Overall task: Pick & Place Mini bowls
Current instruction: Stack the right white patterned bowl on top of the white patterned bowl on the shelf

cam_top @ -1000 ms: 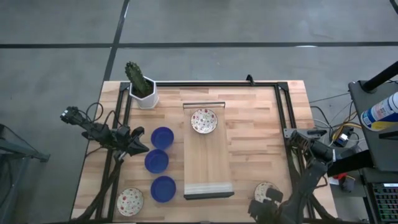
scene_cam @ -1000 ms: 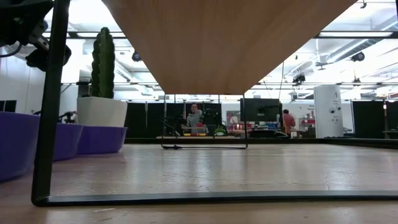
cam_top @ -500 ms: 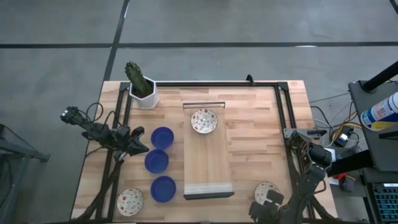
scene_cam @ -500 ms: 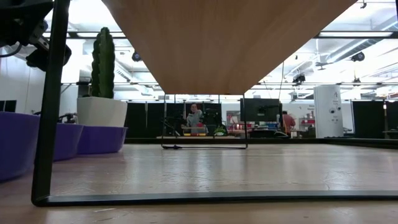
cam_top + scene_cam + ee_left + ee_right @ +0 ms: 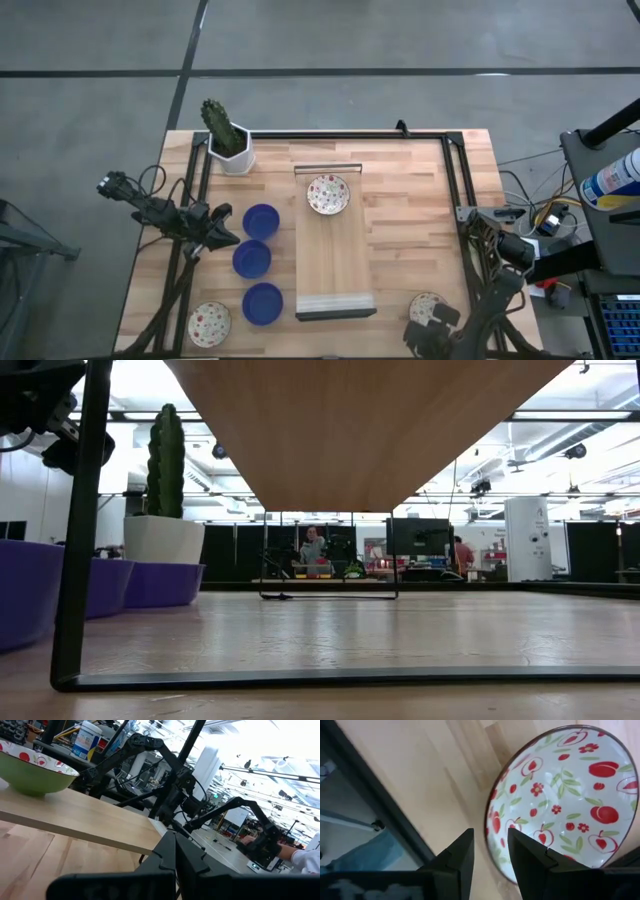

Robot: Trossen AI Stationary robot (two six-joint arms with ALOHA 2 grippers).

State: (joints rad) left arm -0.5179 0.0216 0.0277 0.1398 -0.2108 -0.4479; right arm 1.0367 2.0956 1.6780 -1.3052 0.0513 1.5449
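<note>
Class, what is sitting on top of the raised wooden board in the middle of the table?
One patterned mini bowl sits near the raised board's far end. The table beneath the board is hidden from above.

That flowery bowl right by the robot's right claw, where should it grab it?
By its thin rim, coming from above: the patterned bowl sits upright and shallow on the table, so one finger inside and one outside fits. The right gripper already hangs over the edge nearest it, fingers apart.

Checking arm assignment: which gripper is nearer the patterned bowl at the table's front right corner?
Right. The right gripper is directly at that patterned bowl, its fingers straddling the rim. The left gripper waits across the table beside the blue bowls.
</note>
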